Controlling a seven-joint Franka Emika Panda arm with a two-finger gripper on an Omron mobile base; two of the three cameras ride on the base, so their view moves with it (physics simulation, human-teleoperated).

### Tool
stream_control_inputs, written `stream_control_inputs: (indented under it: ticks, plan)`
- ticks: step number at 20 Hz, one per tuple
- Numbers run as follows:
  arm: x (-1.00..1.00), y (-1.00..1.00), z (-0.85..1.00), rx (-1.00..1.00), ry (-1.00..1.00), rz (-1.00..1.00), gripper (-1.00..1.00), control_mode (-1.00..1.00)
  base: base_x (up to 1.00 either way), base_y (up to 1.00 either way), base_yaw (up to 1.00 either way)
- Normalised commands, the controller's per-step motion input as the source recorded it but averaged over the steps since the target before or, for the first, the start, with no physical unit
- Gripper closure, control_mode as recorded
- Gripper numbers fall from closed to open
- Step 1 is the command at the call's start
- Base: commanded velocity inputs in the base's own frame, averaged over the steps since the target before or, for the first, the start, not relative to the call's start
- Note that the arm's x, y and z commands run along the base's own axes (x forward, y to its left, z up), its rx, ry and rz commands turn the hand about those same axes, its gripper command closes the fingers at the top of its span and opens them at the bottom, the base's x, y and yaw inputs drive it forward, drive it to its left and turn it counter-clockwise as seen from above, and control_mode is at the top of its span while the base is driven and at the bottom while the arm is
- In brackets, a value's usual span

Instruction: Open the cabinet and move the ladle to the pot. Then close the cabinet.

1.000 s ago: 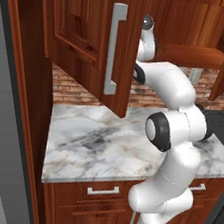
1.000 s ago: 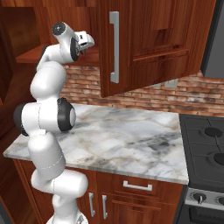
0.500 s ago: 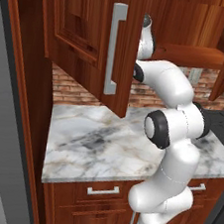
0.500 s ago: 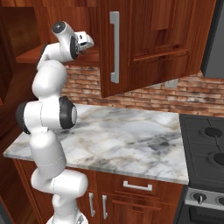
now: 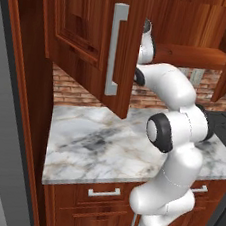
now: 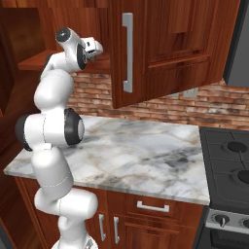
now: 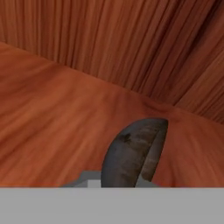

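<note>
The cabinet stands open: its left door (image 5: pixel 90 36) swings out toward me, and the right door (image 6: pixel 165 48) hangs out in the right base view. My arm reaches up to the inner shelf (image 6: pixel 39 61). My gripper (image 6: pixel 99 47) is at the shelf, with its fingers tucked behind the door's edge. In the hand view the ladle (image 7: pixel 133 153), a dark grey rounded bowl, lies on the wooden shelf (image 7: pixel 52 113) right at the bottom centre, very close to the hand. The fingertips are hidden, so open or shut cannot be told. The pot is out of view.
A marble counter (image 6: pixel 141 155) runs below the cabinet, backed by a brick wall (image 6: pixel 160 104). A black stove (image 6: pixel 228 155) sits at the counter's right end. Base drawers with short pulls (image 5: pixel 103 192) lie under the counter. A tall wooden panel (image 5: pixel 18 122) bounds the left.
The arm has hardly moved; the hand stays at the cabinet shelf. The doors stand as before.
</note>
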Motion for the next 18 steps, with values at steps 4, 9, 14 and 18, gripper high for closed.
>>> stream_control_inputs:
  ticks: [4,9,14,18]
  plan:
    - [0.0,-0.11,-0.29,0.0,-0.04,0.0,1.0,-1.0,0.0,0.0,0.0]
    - [0.0,-0.17,-0.2,0.0,-0.05,0.0,1.0,-1.0,0.0,0.0,0.0]
    - [-0.24,-0.12,-0.17,0.0,-0.09,0.0,1.0,-1.0,0.0,0.0,0.0]
    - [-0.43,-0.19,-0.14,-0.01,-0.04,0.0,1.0,-1.0,0.0,0.0,0.0]
